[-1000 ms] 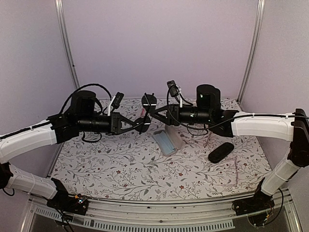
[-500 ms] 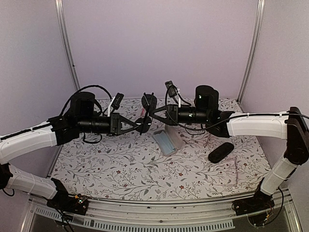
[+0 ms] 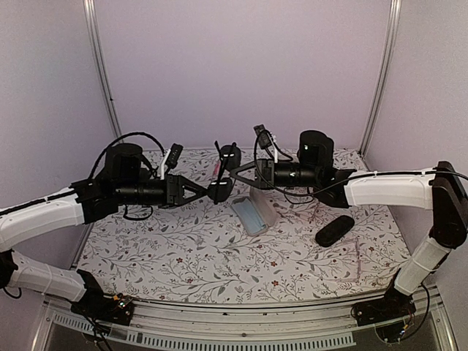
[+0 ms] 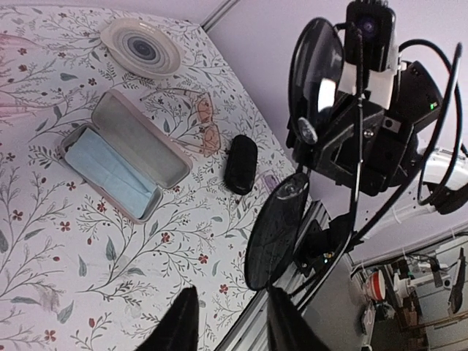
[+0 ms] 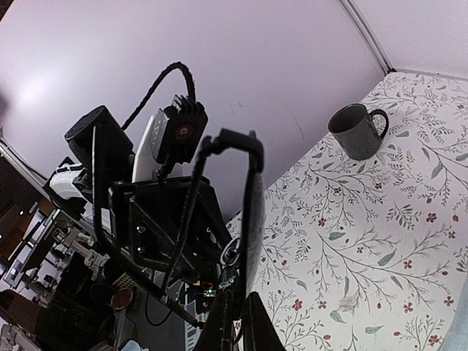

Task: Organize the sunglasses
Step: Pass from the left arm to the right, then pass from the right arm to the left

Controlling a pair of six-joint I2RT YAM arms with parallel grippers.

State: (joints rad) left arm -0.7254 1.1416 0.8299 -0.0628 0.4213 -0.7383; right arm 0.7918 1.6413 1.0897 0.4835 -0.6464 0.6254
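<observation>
left arm reaches in from the left edge. left gripper (image 3: pixel 207 191) is open: in the left wrist view its two black fingers (image 4: pixel 181 325) stand apart with nothing between them, their bases cut off by the bottom edge. fingertips sit just beside the lower lens; contact cannot be told.

thin black wire-frame sunglasses with round dark lenses (image 3: pixel 221 191) hang in the air above the white floral tabletop (image 3: pixel 183 256), between the two grippers, turned on end with one lens above the other. cannot tell whether the temple arms are folded.

right gripper (image 3: pixel 238 174) is closed on the sunglasses. in the right wrist view the frame runs edge-on down between the fingers; the grip point is cut off at the bottom.

right of centre on the tabletop: open pale pink glasses case with a light blue cloth (image 3: pixel 252 214), then a black oval hard case (image 3: pixel 335 230).

pale pink clear-lensed glasses (image 4: pixel 199 121) lie between those two cases, clear only in the left wrist view. grey mug (image 5: pixel 358 130) shows only in the right wrist view.
</observation>
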